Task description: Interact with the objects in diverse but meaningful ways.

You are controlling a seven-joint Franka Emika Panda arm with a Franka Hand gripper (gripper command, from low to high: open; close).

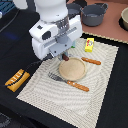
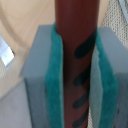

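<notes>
My gripper is shut on the brown sausage, which has dark grill marks and stands upright between the green pads. In the exterior view the gripper hangs just above the far-left rim of a tan round plate, and the arm hides most of the sausage. A bright yellow box lies beyond the plate on the mat. On the dark table at the exterior view's left rests an orange-yellow ridged block.
A woven placemat carries the plate, an orange-handled fork in front of it and an orange-handled knife at its right. A grey pot stands at the back.
</notes>
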